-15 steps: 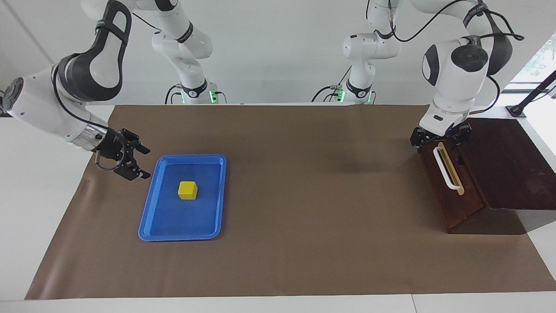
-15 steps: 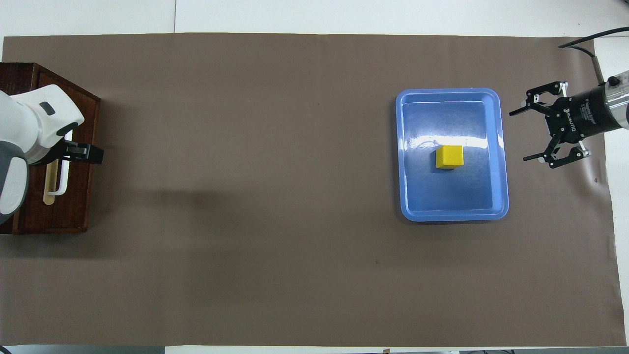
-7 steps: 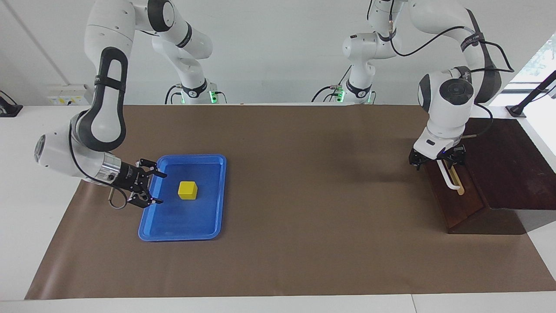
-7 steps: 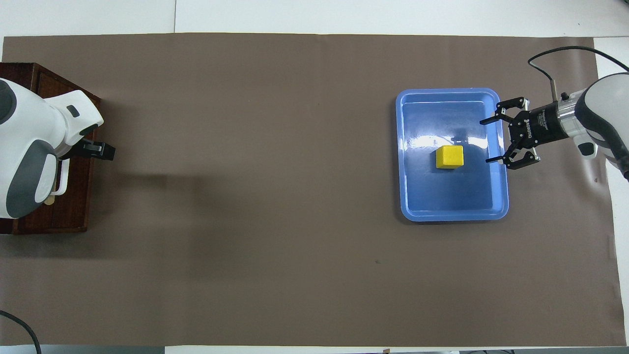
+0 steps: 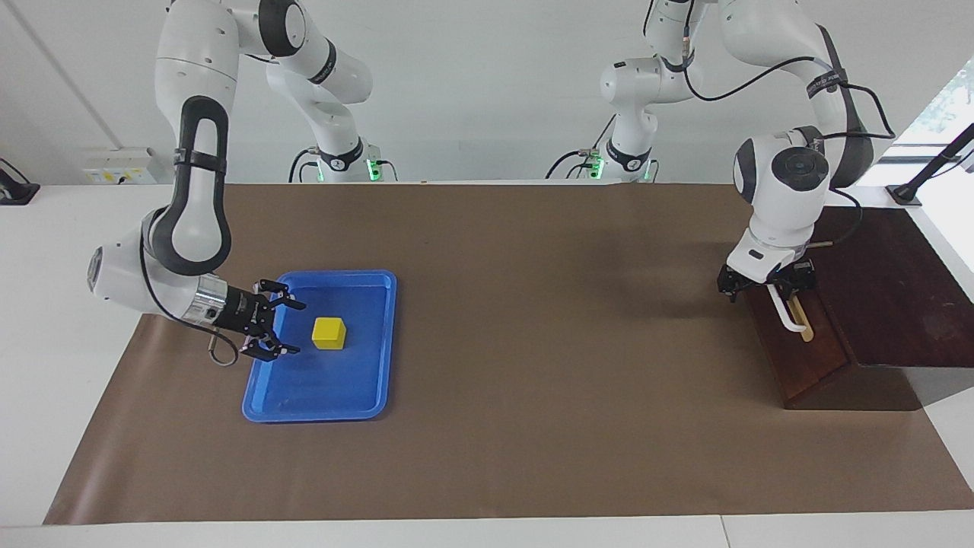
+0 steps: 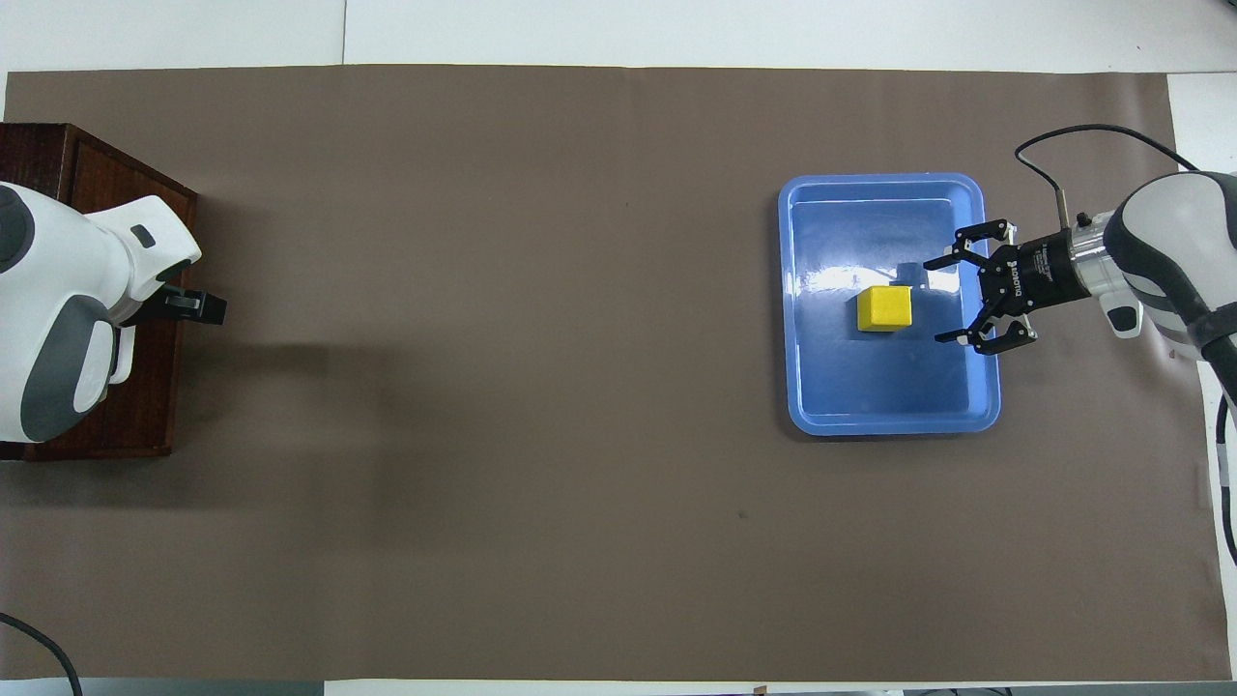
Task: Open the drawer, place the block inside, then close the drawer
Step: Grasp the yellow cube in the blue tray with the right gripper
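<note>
The yellow block (image 5: 329, 333) lies in the middle of the blue tray (image 5: 312, 415); it also shows in the overhead view (image 6: 884, 308). My right gripper (image 5: 300, 329) is open and low over the tray's edge, its fingertips pointing at the block from a short gap (image 6: 934, 301). The dark brown drawer (image 5: 803, 358) looks shut in its wooden box (image 5: 890, 304). My left gripper (image 5: 763, 283) is at the middle of the white handle (image 5: 788, 315). The left arm hides most of the handle from above (image 6: 188, 307).
The blue tray (image 6: 889, 425) sits toward the right arm's end of the brown mat (image 5: 533, 342). The wooden box (image 6: 58, 159) stands at the left arm's end, at the mat's edge.
My right gripper has come down from beside the tray to over its edge, closing in on the block. My left gripper has come down to the handle.
</note>
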`<state>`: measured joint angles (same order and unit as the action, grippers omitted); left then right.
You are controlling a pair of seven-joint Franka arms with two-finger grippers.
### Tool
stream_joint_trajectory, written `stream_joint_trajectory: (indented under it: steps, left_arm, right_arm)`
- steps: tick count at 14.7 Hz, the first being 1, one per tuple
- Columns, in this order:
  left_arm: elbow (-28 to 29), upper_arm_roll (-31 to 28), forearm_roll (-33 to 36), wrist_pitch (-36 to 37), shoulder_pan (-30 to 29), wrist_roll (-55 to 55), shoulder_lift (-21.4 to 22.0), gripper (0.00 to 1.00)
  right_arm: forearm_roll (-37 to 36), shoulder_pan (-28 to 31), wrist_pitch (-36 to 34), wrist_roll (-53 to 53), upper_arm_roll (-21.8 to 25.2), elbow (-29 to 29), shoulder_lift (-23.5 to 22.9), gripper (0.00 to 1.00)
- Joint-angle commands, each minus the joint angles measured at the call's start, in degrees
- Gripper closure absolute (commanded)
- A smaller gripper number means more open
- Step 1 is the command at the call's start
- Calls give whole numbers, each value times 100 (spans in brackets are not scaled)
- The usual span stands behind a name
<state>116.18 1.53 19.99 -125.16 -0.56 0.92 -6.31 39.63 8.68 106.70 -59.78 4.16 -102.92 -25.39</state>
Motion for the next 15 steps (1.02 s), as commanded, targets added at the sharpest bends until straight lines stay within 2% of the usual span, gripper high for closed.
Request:
stream_joint_trajectory:
  steps: [1,6,9,15]
  left_arm:
    - [282,23,119,-386,-40,-13,77,0]
    - [282,40,119,-457,117,-380,59,0]
    - [256,40,110,-431,433,-820,50,0]
    - [150,49,49,-273,943,-1155,50,0]
  right_arm:
    - [291,38,298,186,-39,-369,201,0]
    - [450,-33,702,212,-47,-571,218,0]
    - [783,-129,861,467,-47,-773,271,0]
    - [801,-243,1072,634,-56,-949,306,0]
